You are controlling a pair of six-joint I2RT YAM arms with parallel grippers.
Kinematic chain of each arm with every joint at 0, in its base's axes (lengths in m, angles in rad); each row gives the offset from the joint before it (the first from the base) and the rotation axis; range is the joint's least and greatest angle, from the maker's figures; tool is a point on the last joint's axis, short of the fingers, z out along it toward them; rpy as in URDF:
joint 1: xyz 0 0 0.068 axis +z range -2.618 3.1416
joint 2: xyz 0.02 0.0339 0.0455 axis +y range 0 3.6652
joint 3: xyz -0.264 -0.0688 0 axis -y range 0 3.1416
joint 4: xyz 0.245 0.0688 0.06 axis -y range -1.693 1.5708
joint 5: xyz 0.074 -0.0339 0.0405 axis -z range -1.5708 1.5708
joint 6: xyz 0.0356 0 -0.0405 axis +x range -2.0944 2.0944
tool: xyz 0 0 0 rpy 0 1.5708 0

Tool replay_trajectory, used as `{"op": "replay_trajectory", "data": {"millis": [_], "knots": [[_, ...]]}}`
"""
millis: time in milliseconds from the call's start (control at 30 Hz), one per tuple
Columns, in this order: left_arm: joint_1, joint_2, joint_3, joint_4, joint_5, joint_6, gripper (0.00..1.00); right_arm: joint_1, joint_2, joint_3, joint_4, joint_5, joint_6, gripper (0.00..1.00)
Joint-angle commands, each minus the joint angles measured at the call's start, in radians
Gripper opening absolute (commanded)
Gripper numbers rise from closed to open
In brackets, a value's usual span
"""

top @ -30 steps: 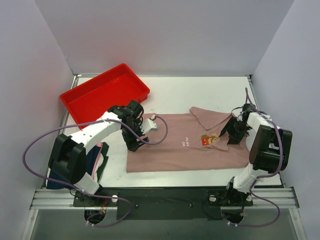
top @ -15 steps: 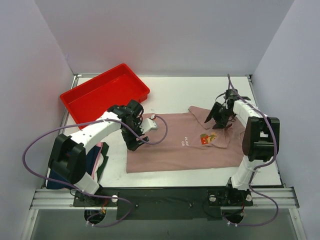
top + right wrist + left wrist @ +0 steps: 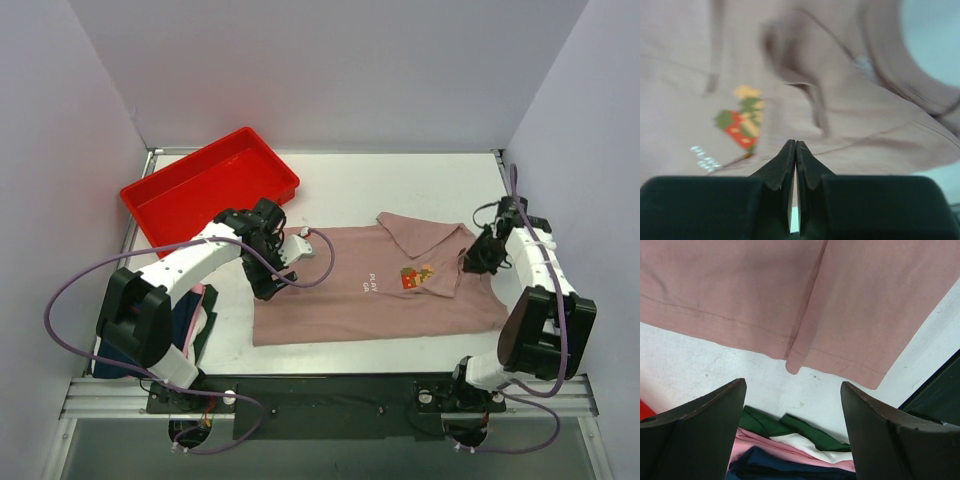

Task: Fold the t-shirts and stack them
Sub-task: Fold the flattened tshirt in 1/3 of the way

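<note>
**A:** While the left tool [image 3: 272, 283] hangs wide open over the 9 o'clock edge of the dusty-pink collared short-sleeved cloth shirt [image 3: 360, 295], the right tool [image 3: 478, 258] is clenched tight out at the shirt's 3 o'clock side, by the sleeve [image 3: 480, 295]!

**B:** Clenched on cloth?

**A:** Can't tell. The wrist view is blurred, with the jaws pressed together just above the fabric and no fold visible between them.

**B:** And the shirt itself?

**A:** Spread front-up in the middle of the white surface [image 3: 400, 180], with the pixel chest print [image 3: 418, 276] showing. The navy blue folded shirt [image 3: 790, 467] sits in the pile at 8 o'clock, and the red plastic tray [image 3: 165, 205] is at 10 o'clock.

**B:** So how should this step go?

**A:** It looks like smoothing before the first fold. I'd nip only the sleeve's outer edge and draw it low and outward. The left tool should pin the hem [image 3: 740, 335] so the body doesn't slide. Both sleeves need to lie flat before anything gets folded.

**B:** What's changed?

**A:** A second ago the right tool sat part-open beside the print, then it swung up to the collar [image 3: 425, 230]. Now it's out at 3 o'clock and shut. The flap that lay bunched by the print is still there, so that side isn't flat yet. The left tool hasn't budged.
</note>
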Motion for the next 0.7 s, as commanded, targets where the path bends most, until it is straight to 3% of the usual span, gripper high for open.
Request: {"op": "replay_trajectory", "data": {"millis": [0, 367, 667], "knots": [[0.006, -0.008, 0.051, 0.026, 0.023, 0.011, 0.87, -0.06, 0.068, -0.146, -0.047, 0.058, 0.0, 0.0], [0.005, -0.019, 0.053, 0.018, 0.017, 0.01, 0.87, -0.094, 0.232, -0.114, 0.023, 0.014, 0.003, 0.0], [0.006, -0.008, 0.053, 0.021, 0.002, 0.016, 0.87, -0.028, 0.215, -0.077, 0.04, -0.078, 0.043, 0.0]]}}
